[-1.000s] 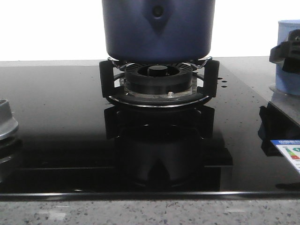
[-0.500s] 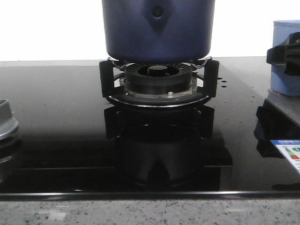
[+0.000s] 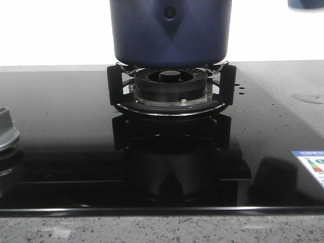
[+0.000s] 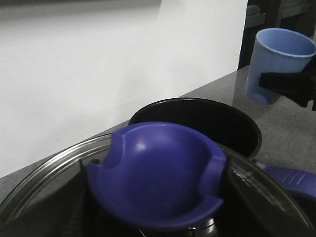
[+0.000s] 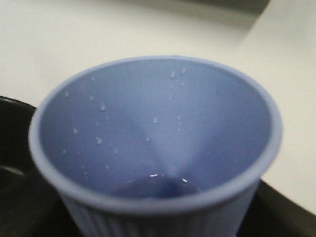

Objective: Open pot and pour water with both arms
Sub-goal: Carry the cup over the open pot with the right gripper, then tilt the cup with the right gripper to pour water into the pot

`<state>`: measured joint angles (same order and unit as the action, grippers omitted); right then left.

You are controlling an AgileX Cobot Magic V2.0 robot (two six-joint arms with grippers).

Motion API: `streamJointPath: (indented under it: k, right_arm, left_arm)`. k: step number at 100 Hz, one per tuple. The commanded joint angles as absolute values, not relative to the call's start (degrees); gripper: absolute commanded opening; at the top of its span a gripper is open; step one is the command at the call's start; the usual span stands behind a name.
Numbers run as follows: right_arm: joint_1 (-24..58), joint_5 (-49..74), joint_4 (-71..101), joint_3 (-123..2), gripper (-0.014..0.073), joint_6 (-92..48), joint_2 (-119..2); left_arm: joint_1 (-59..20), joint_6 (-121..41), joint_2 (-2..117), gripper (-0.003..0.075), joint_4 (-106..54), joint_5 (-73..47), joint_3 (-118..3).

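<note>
The dark navy pot (image 3: 171, 30) stands on the burner; in the left wrist view its open black inside (image 4: 197, 118) shows with no lid on it. My left gripper (image 4: 155, 200) is shut on the blue knob (image 4: 158, 168) of the glass lid (image 4: 54, 170), held clear of the pot. The black right gripper (image 4: 290, 85) is shut on a pale blue cup (image 4: 276, 57), upright in the air beside the pot. Only the cup's base (image 3: 306, 3) shows in the front view. In the right wrist view the cup (image 5: 158, 123) holds a little water and droplets.
The burner grate (image 3: 171, 86) sits on a black glass hob (image 3: 61, 126). A metal knob (image 3: 6, 134) is at the hob's left edge, a label sticker (image 3: 310, 164) at its right. A wet patch (image 3: 308, 97) marks the grey counter. The pot's blue handle (image 4: 291, 178) sticks out.
The right gripper has lifted the pale blue cup off the counter at the right; in the front view it rose out of the top of the picture. The pot has not moved.
</note>
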<state>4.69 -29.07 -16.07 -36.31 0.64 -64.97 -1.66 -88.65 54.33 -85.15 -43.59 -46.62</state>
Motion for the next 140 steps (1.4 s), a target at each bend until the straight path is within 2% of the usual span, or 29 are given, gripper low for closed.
streamJointPath:
  k: [1,18,43,78,112,140]
  right_arm:
    - [6.7,-27.6,-19.1,-42.8,0.0279,0.6,-62.7]
    - [12.6,-17.8,-26.1,-51.1,0.0279,0.6,-63.7]
    - [18.5,-10.1,-39.1,-59.4,0.0279,0.6,-68.5]
    - [19.0,-7.1,-55.9,-65.6,0.0279,0.4,-74.0]
    - [19.0,-5.1,-73.7,-66.6,0.0279,0.0,-77.2]
    - [19.0,-3.8,-76.7,-69.4,0.0279,0.0,-78.9]
  left_arm:
    - [-1.5,-88.5,53.5,0.0294,-90.3,-43.8,-48.6]
    - [-1.5,-88.5,53.5,0.0294,-90.3,-43.8,-48.6]
    - [-1.7,-88.5,53.5,0.0294,-90.3,-43.8,-48.6]
    - [-1.7,-88.5,53.5,0.0294,-90.3,-44.3,-48.6]
    - [-1.7,-88.5,53.5,0.0294,-90.3,-44.3,-48.6]
    - [-1.7,-88.5,53.5,0.0294,-90.3,-45.5,-48.6]
